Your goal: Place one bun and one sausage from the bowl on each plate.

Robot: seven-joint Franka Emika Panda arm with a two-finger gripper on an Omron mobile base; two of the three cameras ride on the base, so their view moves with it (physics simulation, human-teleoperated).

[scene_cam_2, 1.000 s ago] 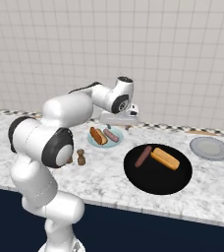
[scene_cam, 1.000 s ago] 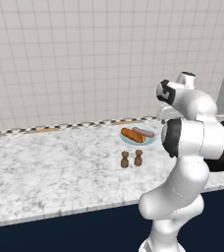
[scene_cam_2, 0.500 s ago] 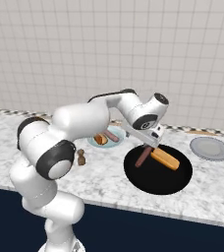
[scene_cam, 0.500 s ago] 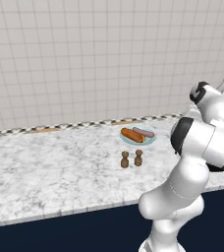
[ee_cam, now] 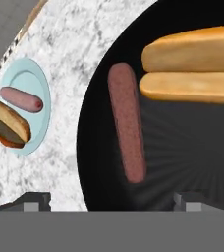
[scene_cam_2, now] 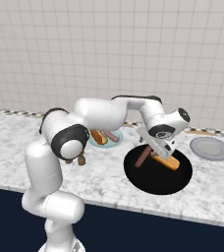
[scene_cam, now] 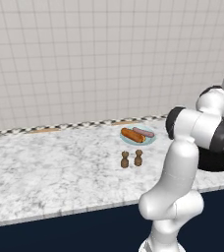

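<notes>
The gripper (scene_cam_2: 159, 151) hangs over the black bowl (scene_cam_2: 182, 182), fingers spread and empty, lined up above the sausage (ee_cam: 127, 123) beside the bun (ee_cam: 192, 64). The far-left blue plate (ee_cam: 38, 78) is already served; the grey plate (scene_cam_2: 210, 148) at right waits bare.

Place: rendered kitchen
Wall: pale square-tiled backsplash (scene_cam: 84, 59)
Surface: grey-white marble table (scene_cam: 50, 172) above dark navy cabinet front (scene_cam: 84, 231)
Tableware: light blue round plate (scene_cam: 151, 140), wide black bowl (scene_cam_2: 158, 176), two small brown shakers (scene_cam: 131, 159)

arm swung right | tool (scene_cam_2: 164, 149) now over bowl (scene_cam_2: 157, 173); above sausage (scene_cam_2: 143, 157)
</notes>
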